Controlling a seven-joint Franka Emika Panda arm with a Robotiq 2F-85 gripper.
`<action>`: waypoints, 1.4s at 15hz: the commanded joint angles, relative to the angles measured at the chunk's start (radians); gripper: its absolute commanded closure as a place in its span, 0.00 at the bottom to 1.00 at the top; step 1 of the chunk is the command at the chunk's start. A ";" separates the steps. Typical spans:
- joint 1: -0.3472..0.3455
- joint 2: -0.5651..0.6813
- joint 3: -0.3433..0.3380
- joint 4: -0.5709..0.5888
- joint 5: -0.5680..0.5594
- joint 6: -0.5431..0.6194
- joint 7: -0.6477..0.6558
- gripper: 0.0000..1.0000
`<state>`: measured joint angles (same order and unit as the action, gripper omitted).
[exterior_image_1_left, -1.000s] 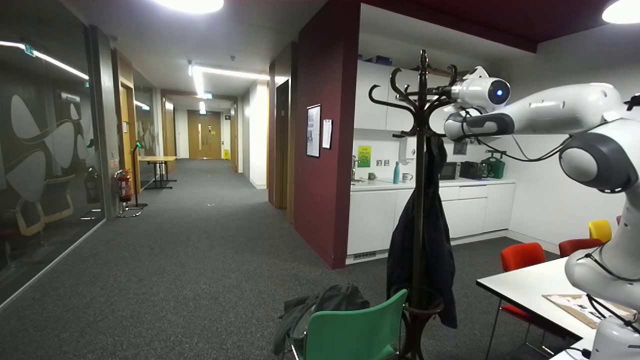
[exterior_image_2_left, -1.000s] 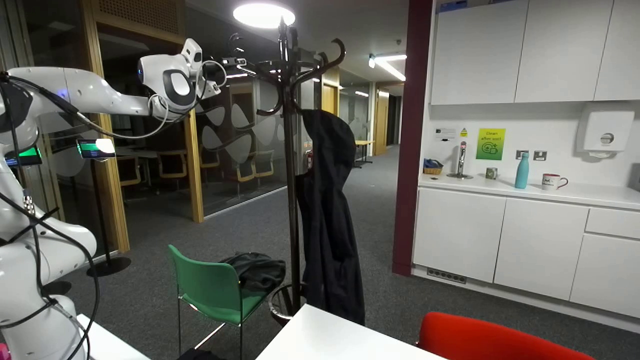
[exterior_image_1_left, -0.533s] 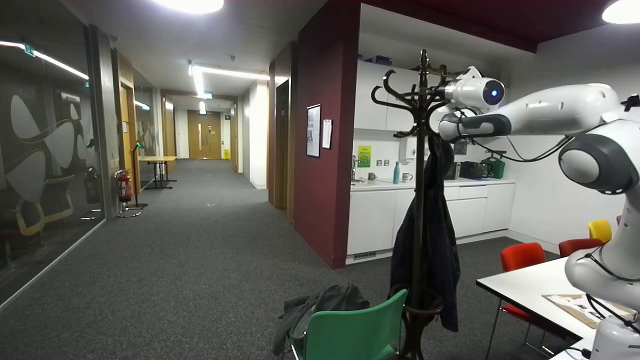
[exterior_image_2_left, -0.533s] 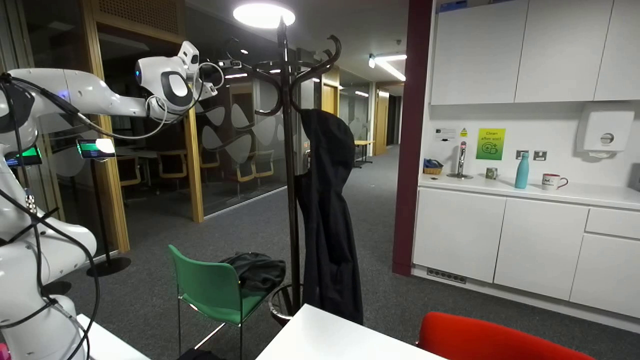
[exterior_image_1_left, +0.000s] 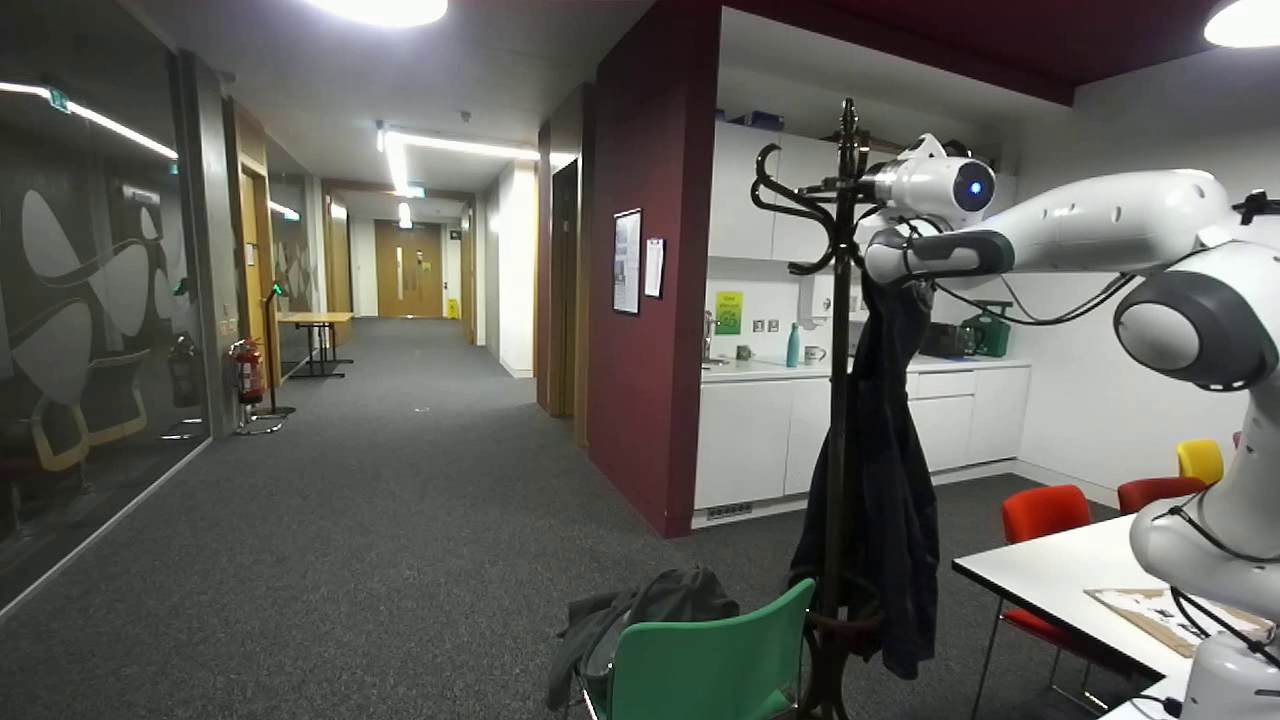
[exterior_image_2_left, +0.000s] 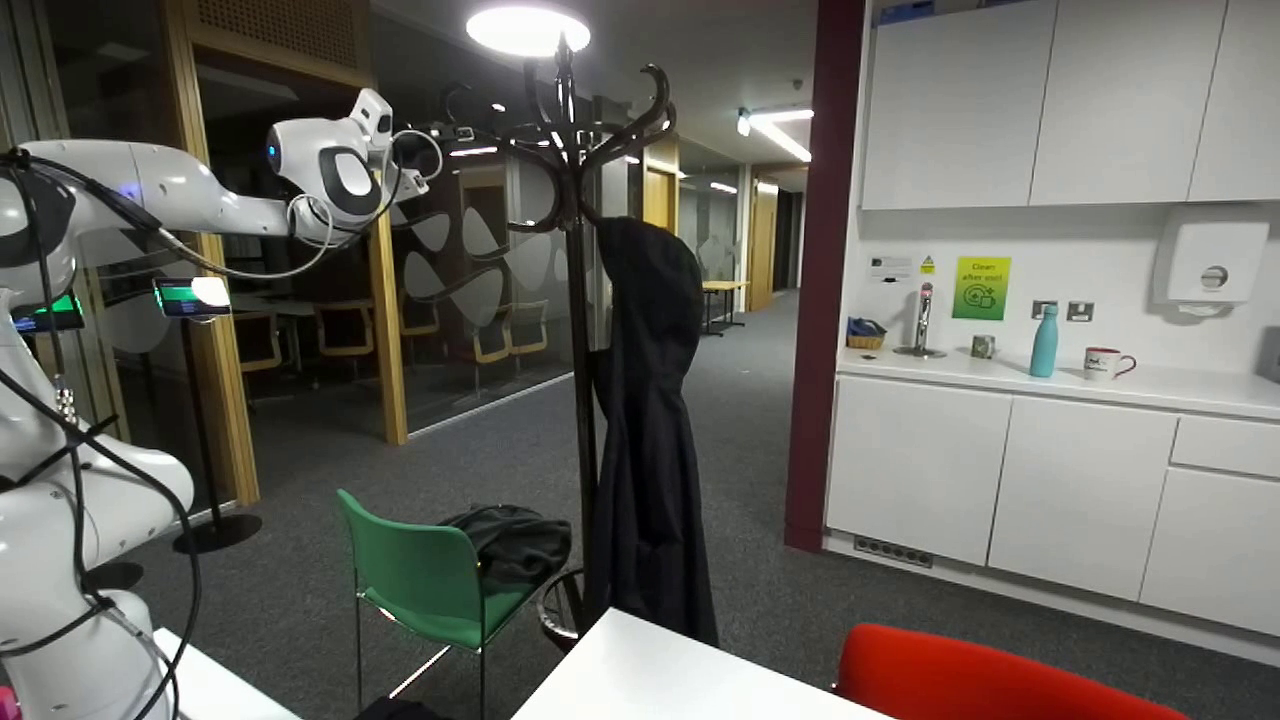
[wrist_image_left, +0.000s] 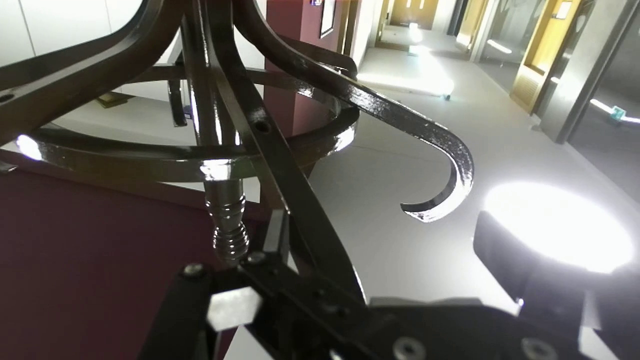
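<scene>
Found the coat stand (exterior_image_2_left: 585, 400) upright on the dark carpet (exterior_image_1_left: 420, 520), with its curved hooks (wrist_image_left: 420, 126) spread around the top and a lower ring (exterior_image_1_left: 848, 622) near the foot. Saw the gripper (wrist_image_left: 380, 225) up among the hooks, at the head of the coat stand, with its jaws unclenched and spread well apart. Noticed one hook (wrist_image_left: 302, 200) slanting toward the gap between the fingers (wrist_image_left: 276, 237) in the wrist view, with its end hidden behind the gripper. Could not make out for certain any contact between fingers and hook.

Saw the white robot arm (exterior_image_1_left: 1120, 213) stretched across to the top of the coat stand in both exterior views. Noted a long dark coat (exterior_image_2_left: 655, 430) hanging from the coat stand, close alongside its pole (exterior_image_2_left: 578, 270), from just below the hooks nearly to the foot. Found a green chair (exterior_image_2_left: 410, 565) just beside the foot of the coat stand, with a heap of dark cloth (exterior_image_2_left: 510, 545) upon it. Saw a white table (exterior_image_2_left: 680, 680) near the coat stand too, and a red chair (exterior_image_2_left: 980, 675) farther from it. Made out a kitchen counter (exterior_image_2_left: 1200, 388) well apart from the coat stand, bearing a tap (exterior_image_2_left: 924, 320), a turquoise bottle (exterior_image_2_left: 1043, 345) and a mug (exterior_image_2_left: 1103, 364). Saw a maroon wall (exterior_image_1_left: 640, 380) beyond the coat stand, well apart.
</scene>
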<state>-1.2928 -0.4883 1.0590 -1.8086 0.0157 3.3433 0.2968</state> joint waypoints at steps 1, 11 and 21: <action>-0.045 0.019 0.052 0.055 0.026 -0.004 -0.044 0.00; -0.155 0.016 0.179 0.129 0.037 -0.034 -0.033 0.00; -0.306 0.014 0.335 0.222 0.040 -0.098 -0.017 0.00</action>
<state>-1.5410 -0.4887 1.3355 -1.6445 0.0363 3.2826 0.2980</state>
